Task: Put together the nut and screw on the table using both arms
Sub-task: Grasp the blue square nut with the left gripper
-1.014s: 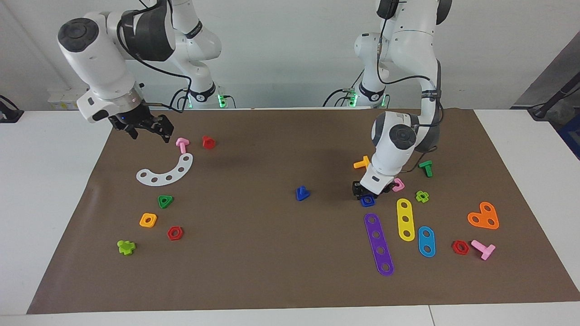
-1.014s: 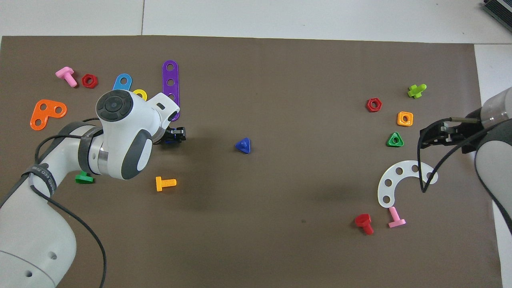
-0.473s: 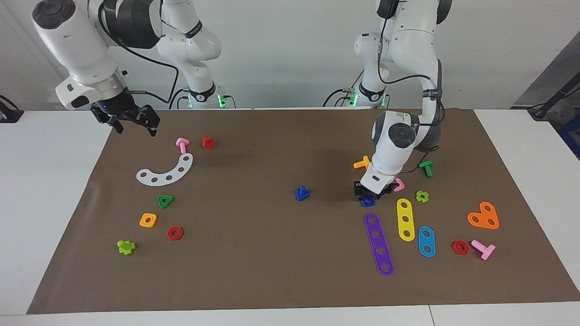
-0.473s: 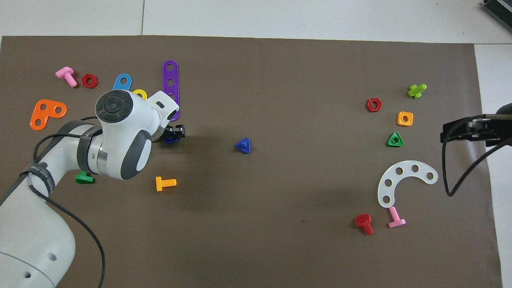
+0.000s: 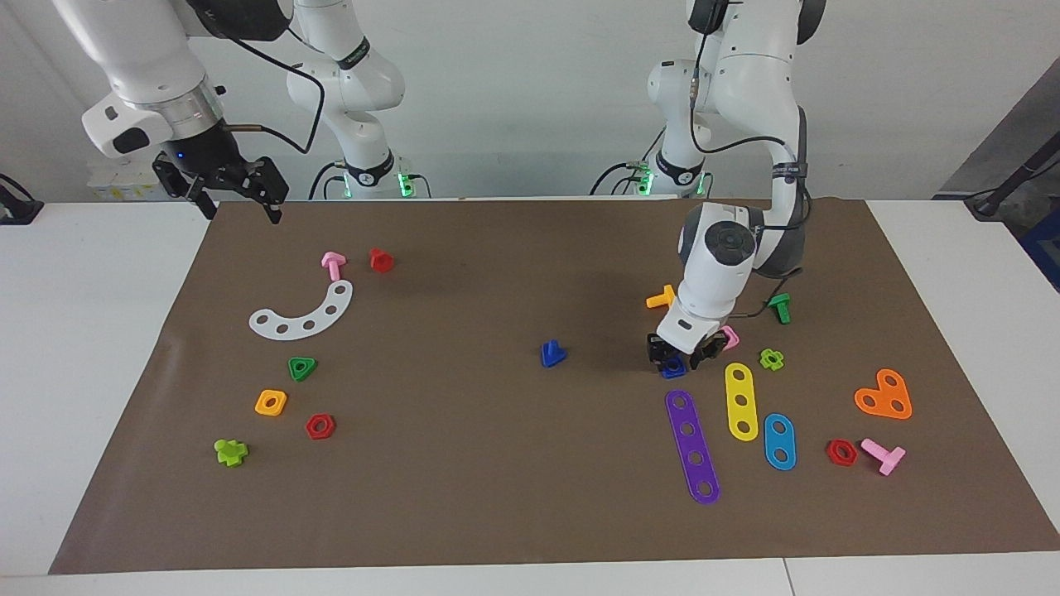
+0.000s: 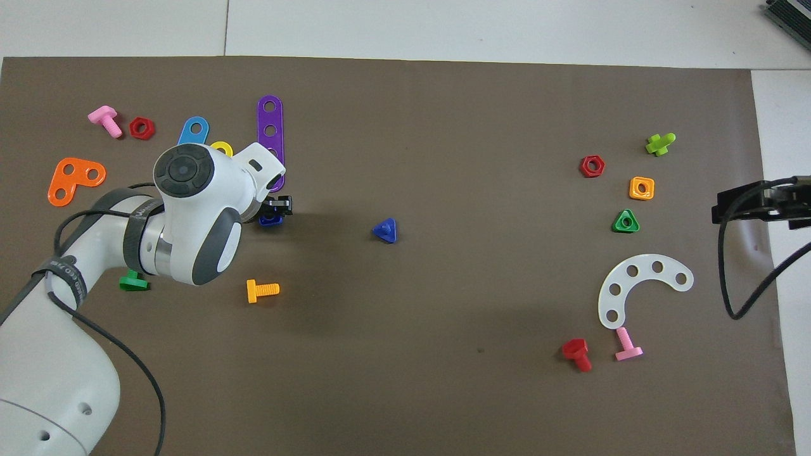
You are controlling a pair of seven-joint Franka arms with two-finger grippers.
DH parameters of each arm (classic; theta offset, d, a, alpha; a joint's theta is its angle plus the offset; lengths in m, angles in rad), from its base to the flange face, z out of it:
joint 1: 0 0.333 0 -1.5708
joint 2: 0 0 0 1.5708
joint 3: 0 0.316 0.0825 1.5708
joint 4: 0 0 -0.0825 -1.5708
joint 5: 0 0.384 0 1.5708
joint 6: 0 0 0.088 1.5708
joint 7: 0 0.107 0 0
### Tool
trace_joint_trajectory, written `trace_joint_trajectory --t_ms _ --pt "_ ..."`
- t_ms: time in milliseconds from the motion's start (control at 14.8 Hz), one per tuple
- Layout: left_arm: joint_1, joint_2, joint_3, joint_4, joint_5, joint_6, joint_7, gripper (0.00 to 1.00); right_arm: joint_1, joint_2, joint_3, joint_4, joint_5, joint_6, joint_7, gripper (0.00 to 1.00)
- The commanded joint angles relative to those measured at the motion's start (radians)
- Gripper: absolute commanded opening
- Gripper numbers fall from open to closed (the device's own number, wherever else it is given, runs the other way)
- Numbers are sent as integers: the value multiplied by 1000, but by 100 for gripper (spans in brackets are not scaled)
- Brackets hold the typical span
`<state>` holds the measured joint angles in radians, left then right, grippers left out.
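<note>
The dark blue square nut [image 5: 672, 367] lies on the brown mat [image 5: 497, 463] toward the left arm's end, beside the purple strip; it also shows in the overhead view [image 6: 270, 220]. My left gripper [image 5: 679, 356] is down at the nut, open, with a finger on each side of it; the wrist hides most of it in the overhead view [image 6: 276, 209]. The dark blue screw [image 5: 551, 353] lies alone near the mat's middle [image 6: 385, 230]. My right gripper [image 5: 240, 203] is open and empty, raised over the mat's edge at the right arm's end [image 6: 719, 208].
Around the left gripper lie a pink nut [image 5: 729, 337], an orange screw [image 5: 662, 297], a purple strip [image 5: 692, 447] and a yellow strip [image 5: 741, 401]. Toward the right arm's end lie a white arc [image 5: 305, 314], a green triangular nut [image 5: 302, 367], an orange nut [image 5: 271, 402] and a red screw [image 5: 380, 259].
My right gripper has risen and drawn back toward the right arm's end of the table. My left gripper has turned a little and settled around the blue nut.
</note>
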<state>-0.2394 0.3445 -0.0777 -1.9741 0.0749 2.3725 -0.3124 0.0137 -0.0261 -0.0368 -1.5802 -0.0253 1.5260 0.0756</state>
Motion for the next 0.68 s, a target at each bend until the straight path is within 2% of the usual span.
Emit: trace_joint_trajectory --t_ms 0,609 --pt "-26 -15 16 -45 29 53 -27 65 3 0 0 0 15 -15 -23 100" --pt "-17 -15 16 -48 31 44 -20 53 2 6 0 15 11 -23 -57 100"
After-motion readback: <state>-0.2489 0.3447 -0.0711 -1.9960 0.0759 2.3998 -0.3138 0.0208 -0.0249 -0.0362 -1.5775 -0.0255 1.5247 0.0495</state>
